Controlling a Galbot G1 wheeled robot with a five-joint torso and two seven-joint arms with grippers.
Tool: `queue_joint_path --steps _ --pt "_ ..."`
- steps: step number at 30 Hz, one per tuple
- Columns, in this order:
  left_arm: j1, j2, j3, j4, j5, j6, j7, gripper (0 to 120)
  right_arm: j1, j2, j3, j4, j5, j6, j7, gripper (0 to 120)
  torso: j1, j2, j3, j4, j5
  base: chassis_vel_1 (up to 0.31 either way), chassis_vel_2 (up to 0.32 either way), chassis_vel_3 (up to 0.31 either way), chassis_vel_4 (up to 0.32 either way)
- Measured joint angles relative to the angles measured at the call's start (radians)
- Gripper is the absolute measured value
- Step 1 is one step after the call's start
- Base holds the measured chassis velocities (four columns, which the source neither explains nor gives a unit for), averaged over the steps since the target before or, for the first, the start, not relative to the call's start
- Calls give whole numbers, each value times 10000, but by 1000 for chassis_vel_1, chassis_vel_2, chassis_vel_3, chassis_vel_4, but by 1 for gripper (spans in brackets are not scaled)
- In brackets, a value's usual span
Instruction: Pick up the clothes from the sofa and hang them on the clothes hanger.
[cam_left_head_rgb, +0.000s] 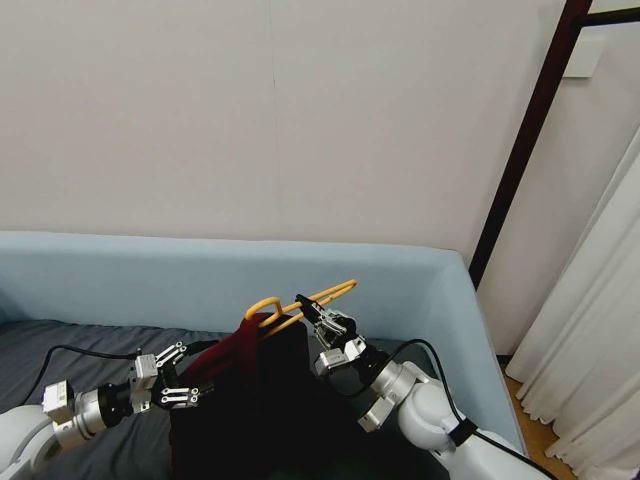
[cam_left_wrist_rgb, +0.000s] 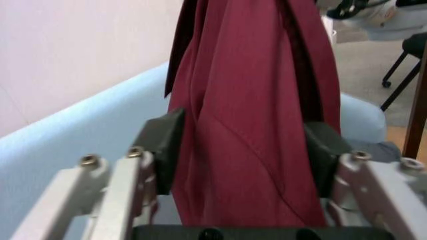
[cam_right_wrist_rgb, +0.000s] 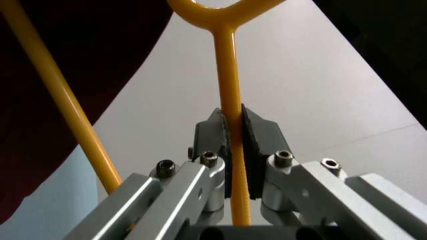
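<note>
Clothes (cam_left_wrist_rgb: 247, 125): maroon folds | hanger (cam_right_wrist_rgb: 225, 65): yellow rod, pinched by right end effector (cam_right_wrist_rgb: 233, 127)

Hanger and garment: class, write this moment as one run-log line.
right gripper: shut on yellow hanger | left gripper: jaws open around dark red garment | one side of garment on hanger

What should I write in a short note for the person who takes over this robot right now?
Right gripper: shut on the yellow hanger, held up over the sofa.
Left gripper: open, fingers on both sides of the red garment.
Done: one side of the garment is on the hanger.
Left: get the other side onto the hanger's free end.
</note>
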Motion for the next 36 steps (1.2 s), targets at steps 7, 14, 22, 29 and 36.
queue_joint_path --steps 7,14,22,29,36 --pt "33 -60 -25 138 103 4 47 26 -41 22 -188 -7 153 18 40 4 0 0 0 -1 0 0 0 0 0" --pt "47 -138 -45 205 135 34 39 7 -89 -34 -544 35 876 -239 24 4 0 0 0 -1 -1 0 0 0 0" --pt "57 -183 -97 299 281 38 32 7 -145 -146 -878 232 1878 -534 -219 4 0 0 0 0 -1 0 0 0 0" --pt "117 -179 -251 324 274 60 93 7 -123 -439 -1259 284 4152 -351 -1649 4 1 0 -1 -1 -1 0 0 0 0" --pt "171 -166 -367 269 122 64 443 7 -86 -354 -1432 -139 4965 335 -2094 23 1 -2 0 -3 -3 0 0 0 0"
